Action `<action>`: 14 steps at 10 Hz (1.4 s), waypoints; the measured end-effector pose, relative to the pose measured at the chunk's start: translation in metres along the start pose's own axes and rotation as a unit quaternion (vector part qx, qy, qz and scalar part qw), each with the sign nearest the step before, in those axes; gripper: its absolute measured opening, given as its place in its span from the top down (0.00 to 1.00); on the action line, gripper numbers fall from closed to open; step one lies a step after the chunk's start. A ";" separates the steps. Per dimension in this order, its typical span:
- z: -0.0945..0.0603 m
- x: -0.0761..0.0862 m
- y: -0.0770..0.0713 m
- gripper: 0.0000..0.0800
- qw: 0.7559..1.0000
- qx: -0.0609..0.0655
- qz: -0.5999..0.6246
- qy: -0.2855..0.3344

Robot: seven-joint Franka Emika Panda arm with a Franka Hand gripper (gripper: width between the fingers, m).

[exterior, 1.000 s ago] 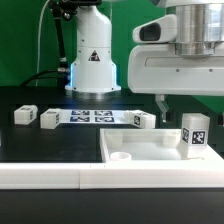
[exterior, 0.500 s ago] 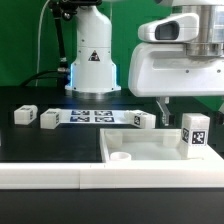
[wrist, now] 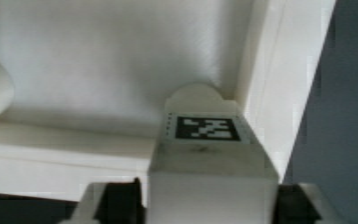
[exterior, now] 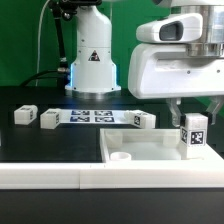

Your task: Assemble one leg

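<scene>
**Mia:** Where is the leg (exterior: pixel 194 134)?

**Sam:** It stands up straight on the white panel (exterior: pixel 140 147), in the corner at the exterior view's right. Its tag faces us.

**Mia:** What just changed?

**Sam:** The pincer (exterior: pixel 195 112) drew its fingers closer together. A second ago they were wide open. Now they are partly closed.

**Mia:** Is it holding the leg?

**Sam:** Not yet, I think. The fingers (exterior: pixel 176 110) are spread, one on each side. It is closing to grab.

**Mia:** Is there room?

**Sam:** The panel's raised edge is just beside the leg, so it is tight there. Other small blocks (exterior: pixel 25 115) lie well apart on the table (exterior: pixel 40 145).
</scene>
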State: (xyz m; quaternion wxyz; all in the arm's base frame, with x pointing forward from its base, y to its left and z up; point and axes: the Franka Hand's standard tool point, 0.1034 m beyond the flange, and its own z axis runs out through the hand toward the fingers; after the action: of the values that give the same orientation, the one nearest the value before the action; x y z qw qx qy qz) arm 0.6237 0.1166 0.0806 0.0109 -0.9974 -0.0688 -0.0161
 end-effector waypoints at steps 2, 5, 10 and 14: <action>0.000 0.000 0.000 0.64 1.000 0.000 0.015 0.000; 0.000 0.000 -0.002 0.64 0.987 0.005 0.160 -0.001; 0.002 0.000 -0.004 0.64 0.902 0.008 0.433 0.001; 0.001 0.000 0.003 0.64 0.809 0.026 0.587 -0.011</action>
State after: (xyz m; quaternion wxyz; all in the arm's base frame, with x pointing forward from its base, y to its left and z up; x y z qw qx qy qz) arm 0.6243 0.1136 0.0798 0.0433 -0.8475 0.5290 0.0062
